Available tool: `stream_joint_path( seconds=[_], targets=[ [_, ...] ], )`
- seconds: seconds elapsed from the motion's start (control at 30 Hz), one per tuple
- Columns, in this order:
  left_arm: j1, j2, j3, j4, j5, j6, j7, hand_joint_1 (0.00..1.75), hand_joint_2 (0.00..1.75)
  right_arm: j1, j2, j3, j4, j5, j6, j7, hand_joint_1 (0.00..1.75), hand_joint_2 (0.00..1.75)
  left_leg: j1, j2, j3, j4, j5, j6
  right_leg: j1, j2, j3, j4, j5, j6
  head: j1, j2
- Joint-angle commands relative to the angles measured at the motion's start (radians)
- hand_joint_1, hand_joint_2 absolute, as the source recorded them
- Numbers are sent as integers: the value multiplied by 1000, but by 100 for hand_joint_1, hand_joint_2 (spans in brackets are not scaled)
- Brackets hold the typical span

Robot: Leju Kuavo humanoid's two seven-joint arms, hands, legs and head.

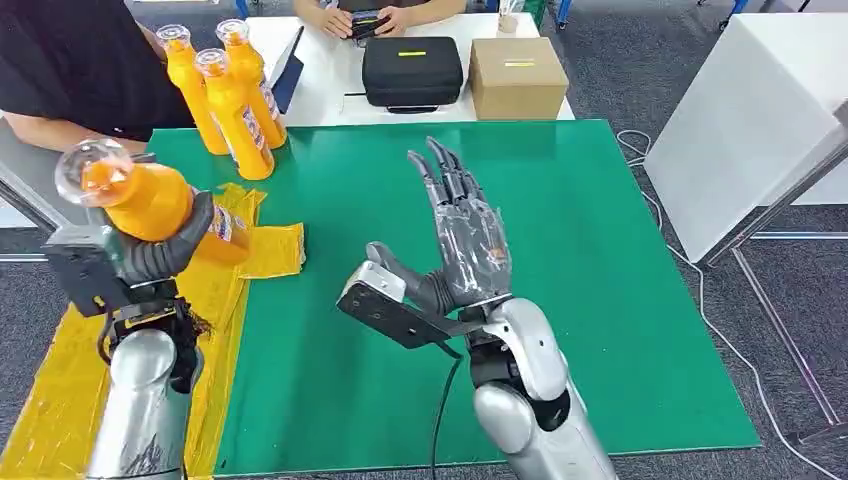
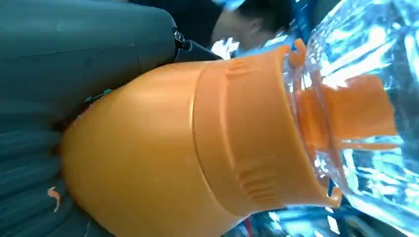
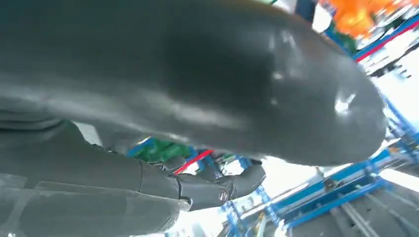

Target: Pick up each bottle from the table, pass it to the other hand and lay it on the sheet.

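**Bottle held over the sheet, lay-down not yet made**

On the left, the left hand (image 1: 150,255) grips a bottle (image 1: 150,200) round its body, tilted, with the clear cap (image 1: 85,168) up and to the left, above the yellow sheet (image 1: 215,330), which lies along the left edge of the green table (image 1: 620,300). The likely trouble is the release: the bottle is round and smooth, so let go from a height or at this tilt it may roll off the sheet onto the green. The crumpled sheet could also catch on the fingers. Three more bottles (image 1: 235,95) stand upright at the far left corner, near a person's arm (image 1: 60,130); a wide swing there could topple them.

To the right, the right hand (image 1: 455,245) is raised over mid-table, fingers spread wide, holding nothing.

The head view gives the layout and the sheet below. The left wrist view instead shows the grip close up: the orange shoulder (image 2: 163,163) and collar of the bottle pressed against the grey hand (image 2: 74,64), the cap (image 2: 365,98) pointing away. The right wrist view shows the thumb (image 3: 222,98) and a dark finger (image 3: 217,190) with nothing between them.
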Motion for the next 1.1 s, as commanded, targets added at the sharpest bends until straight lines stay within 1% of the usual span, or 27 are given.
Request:
stream_joint_path(
  seconds=[0.03, 0.13, 0.17, 0.2, 0.23, 0.3, 0.37, 0.4, 0.43, 0.5, 0.63, 0.67, 0.73, 0.8, 0.97, 1.1],
  targets=[
    [-258, 50, -134, 499, -695, 236, 95, 175, 175, 41, -83, -53, -68, -30, -8, 7, 0, 0, 2, -8, 4, 0, -1, -3, 1, -9, 7, -1, -3, -1, 0, 0],
    [-267, 39, -132, 524, -743, 236, 108, 175, 175, 29, -79, -53, -64, -37, -1, 7, 0, 0, 0, -2, 2, 0, 0, -2, 0, -3, 3, -1, -1, 0, 0, 0],
    [-267, 39, -132, 524, -743, 236, 108, 175, 175, 29, -79, -53, -64, -37, -1, 7, 0, 0, 1, -2, 4, 0, -1, -3, 1, -3, 5, -1, -2, -1, 0, 0],
    [-274, 35, -133, 550, -765, 236, 110, 175, 175, 24, -79, -53, -62, -38, 5, 8, 0, 0, 1, -1, 2, 0, -1, -2, 1, -2, 4, 0, -1, 0, 0, 0],
    [-281, 36, -141, 575, -822, 236, 120, 175, 175, 20, -81, -50, -60, -44, 9, 7, 0, 0, 1, -1, 4, 1, -2, -3, 1, -2, 6, 0, -3, -1, 0, 0],
    [-278, 32, -144, 616, -923, 236, 146, 175, 175, 18, -89, -45, -56, -56, 24, 0, 0, 0, 1, -1, 3, 0, -1, -2, 1, -2, 4, 0, -1, -1, 0, 0],
    [-278, 32, -144, 616, -923, 236, 146, 175, 175, 18, -89, -45, -56, -56, 24, 0, 0, 0, 1, -1, 4, 0, -1, -3, 1, -2, 6, 0, -2, -1, 0, 0],
    [-278, 32, -144, 616, -923, 236, 146, 175, 175, 18, -89, -45, -56, -56, 24, 0, 0, 0, 1, -1, 2, 0, -1, -2, 0, -2, 3, 0, -1, 0, 0, 0],
    [-278, 32, -144, 616, -923, 236, 146, 175, 175, 18, -89, -45, -56, -56, 24, 0, 0, 0, 1, -2, 4, 1, -2, -3, 1, -3, 6, 0, -2, -1, 0, 0],
    [-278, 32, -144, 616, -923, 236, 146, 175, 175, 18, -89, -45, -56, -56, 24, 0, 0, 0, 1, 1, 2, 0, -1, -2, 1, 0, 3, 0, -1, 0, 0, 0],
    [-270, 49, -134, 688, -1042, 236, 182, 175, 175, 5, -87, -40, -33, -80, 45, -26, 0, 0, 1, 0, 5, 0, -2, -4, 1, -1, 6, 0, -2, -1, 0, 0],
    [-265, 56, -131, 697, -1071, 236, 190, 175, 175, 5, -88, -39, -34, -83, 49, -34, 0, 0, 1, 1, 3, 0, -1, -3, 1, 0, 4, 0, -1, -1, 0, 0],
    [-273, 77, -147, 746, -1140, 236, 226, 175, 175, 0, -84, -37, -34, -90, 62, -44, 0, 0, 1, 2, 5, 0, -2, -4, 1, 1, 6, 0, -2, -1, 0, 0],
    [-290, 96, -153, 815, -1189, 236, 269, 175, 175, 1, -83, -32, -39, -93, 76, -51, 0, 0, 1, 3, 3, -1, -1, -2, 0, 2, 3, 0, 0, -1, 0, 0],
    [-298, 109, -127, 867, -1188, 236, 291, 175, 175, 7, -81, -26, -47, -93, 85, -54, 0, 0, 1, 3, 3, 0, -2, -3, 1, 2, 4, 0, -1, -1, -1, 0],
    [-268, 126, -107, 893, -1211, 236, 317, 175, 175, 10, -85, -16, -45, -101, 96, -65, 0, 0, 1, 3, 3, 0, -1, -2, 1, 2, 3, 0, -1, -1, 0, 0]
  ],
)
